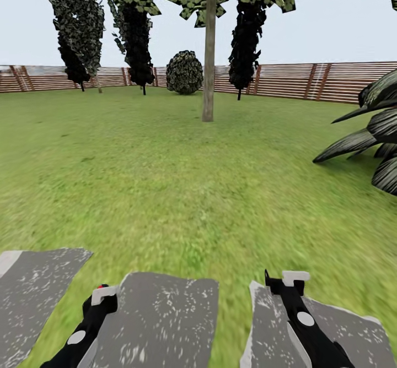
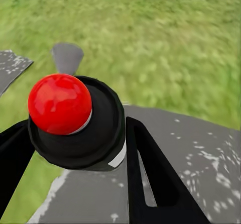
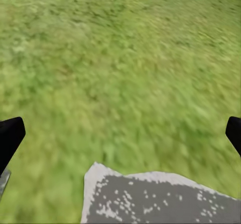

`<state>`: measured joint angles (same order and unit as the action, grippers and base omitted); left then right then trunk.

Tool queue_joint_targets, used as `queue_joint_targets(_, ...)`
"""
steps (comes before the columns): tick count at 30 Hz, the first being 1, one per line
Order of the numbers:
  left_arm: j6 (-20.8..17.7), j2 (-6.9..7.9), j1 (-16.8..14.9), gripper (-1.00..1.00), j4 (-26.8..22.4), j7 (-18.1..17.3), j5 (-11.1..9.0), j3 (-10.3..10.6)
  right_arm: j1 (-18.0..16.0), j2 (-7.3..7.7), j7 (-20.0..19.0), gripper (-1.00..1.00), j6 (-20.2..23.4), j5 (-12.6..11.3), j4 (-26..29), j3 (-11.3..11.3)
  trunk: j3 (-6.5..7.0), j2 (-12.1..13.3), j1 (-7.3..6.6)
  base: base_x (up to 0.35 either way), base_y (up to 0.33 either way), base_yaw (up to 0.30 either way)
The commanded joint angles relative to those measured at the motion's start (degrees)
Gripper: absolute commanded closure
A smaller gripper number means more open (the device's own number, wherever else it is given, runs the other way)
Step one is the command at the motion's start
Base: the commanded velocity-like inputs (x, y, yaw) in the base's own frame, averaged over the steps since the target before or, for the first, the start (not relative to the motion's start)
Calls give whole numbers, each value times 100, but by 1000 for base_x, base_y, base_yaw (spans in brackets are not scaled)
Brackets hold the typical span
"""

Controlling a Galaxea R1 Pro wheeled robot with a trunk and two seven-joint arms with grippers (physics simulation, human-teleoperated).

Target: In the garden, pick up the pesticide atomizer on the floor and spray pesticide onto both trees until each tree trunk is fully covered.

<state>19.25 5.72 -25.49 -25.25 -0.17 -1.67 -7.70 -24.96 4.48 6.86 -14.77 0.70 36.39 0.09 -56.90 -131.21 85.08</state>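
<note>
Gripped in the left tool (image 2: 75,148) is the pesticide atomizer, a round black body with a glossy red ball on top (image 2: 60,103); the two black fingers (image 2: 150,174) press against its sides. From the head camera this left tool (image 1: 102,297) sits at about 7 o'clock, low in the picture, with a small red dot of the atomizer (image 1: 101,286) showing at its tip, above a grey speckled stepping stone (image 1: 160,318) set in the blurry green grass floor (image 1: 182,191).

Another grey stone slab (image 1: 33,291) lies at 8 o'clock, near the left edge.

Far off at 11 o'clock stand dark, ragged leafy trees (image 1: 77,32) in front of the brown horizontal-slat wooden fence (image 1: 286,81) that closes the lawn. A round dark bush (image 1: 184,71) sits by the fence, just left of 12 o'clock. Almost at 12 o'clock rises the tall tree with its straight, bare grey-tan trunk (image 1: 208,54), well apart from the robot, its green crown spread overhead.

At 3 o'clock, long dark pointed leaves of a palm-like plant (image 1: 369,136) reach in from the right edge.

At 5 o'clock the right tool (image 1: 286,282) hangs over a further grey stone (image 1: 342,324). Its black fingertips (image 3: 10,136) stand wide apart with nothing between them, over grass and stone (image 3: 160,199).
</note>
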Motion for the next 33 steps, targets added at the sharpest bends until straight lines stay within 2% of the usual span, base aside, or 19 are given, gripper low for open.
queue_joint_targets(1, 0, 0, 0, 100, -1, -1, 0, 0, 0, 0, 0, -100, 0, 0, 0, 0, 0, 0, 0, 338, 0, 0)
queue_joint_targets(33, 1, -1, 0, 100, 3, -1, 0, 1, 0, 0, 0, -100, 0, 0, 0, 0, 0, 0, 0, 338, 0, 0)
